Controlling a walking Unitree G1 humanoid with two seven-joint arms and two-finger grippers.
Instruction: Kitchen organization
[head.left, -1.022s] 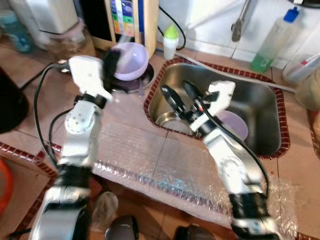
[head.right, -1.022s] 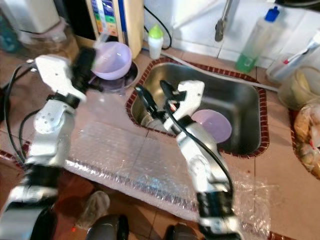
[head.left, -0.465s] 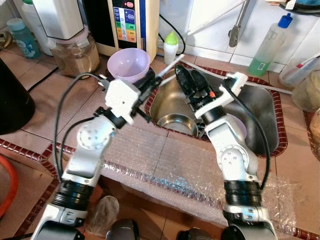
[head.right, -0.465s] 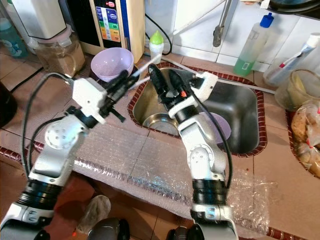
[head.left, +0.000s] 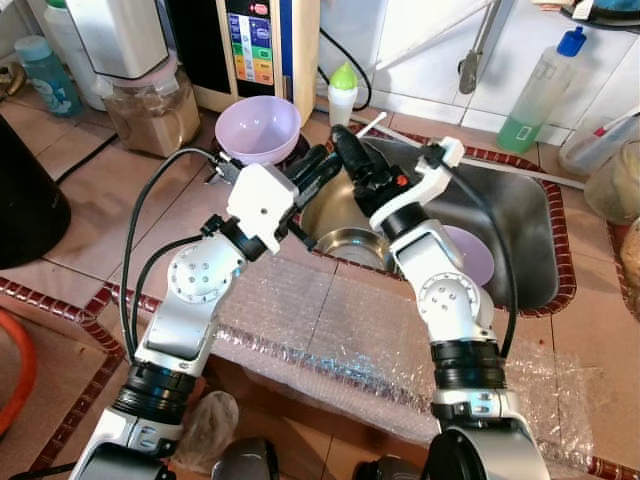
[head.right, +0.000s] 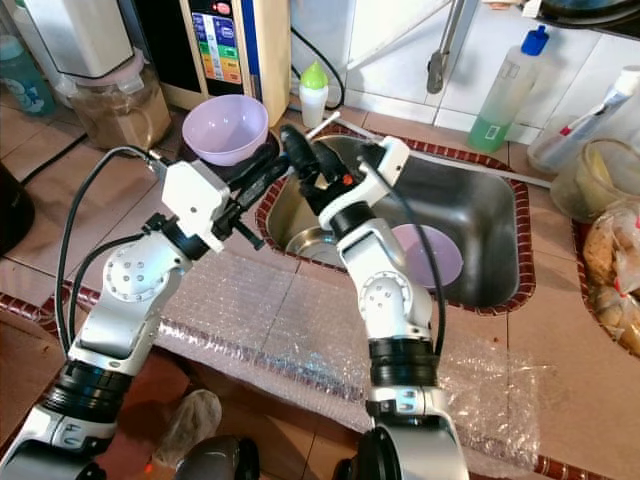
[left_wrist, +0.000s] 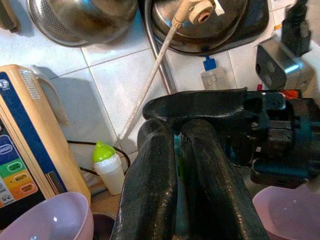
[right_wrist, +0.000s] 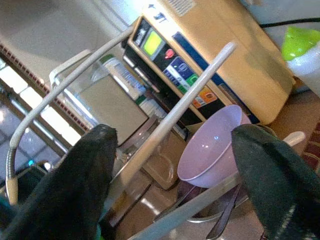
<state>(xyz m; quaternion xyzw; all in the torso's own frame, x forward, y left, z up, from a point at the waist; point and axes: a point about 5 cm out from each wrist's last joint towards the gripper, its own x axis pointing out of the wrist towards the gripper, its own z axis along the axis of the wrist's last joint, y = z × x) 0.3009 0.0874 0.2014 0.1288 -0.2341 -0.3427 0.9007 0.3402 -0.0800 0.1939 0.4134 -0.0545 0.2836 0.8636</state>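
Observation:
My left gripper (head.left: 325, 160) is raised over the sink's left rim and shut on white chopsticks, whose tip (head.left: 372, 121) pokes out past both grippers. My right gripper (head.left: 350, 160) is crossed right up against it, open, its two fingers on either side of the chopsticks (right_wrist: 175, 110). In the left wrist view the left fingers (left_wrist: 150, 185) press together. One purple bowl (head.left: 258, 128) stands on the counter behind the grippers. A second purple bowl (head.left: 472, 255) and a steel bowl (head.left: 345, 245) lie in the steel sink (head.left: 535, 190).
A beige appliance (head.left: 262, 40), a green-capped bottle (head.left: 342, 90), a jar (head.left: 150, 110) and a green soap bottle (head.left: 535, 90) line the back. The faucet (head.left: 475, 50) hangs over the sink. Bubble wrap (head.left: 330, 330) covers the front counter.
My right gripper has swung left and closed in on the left gripper, so its fingers now straddle the chopsticks. The left gripper moved toward the sink.

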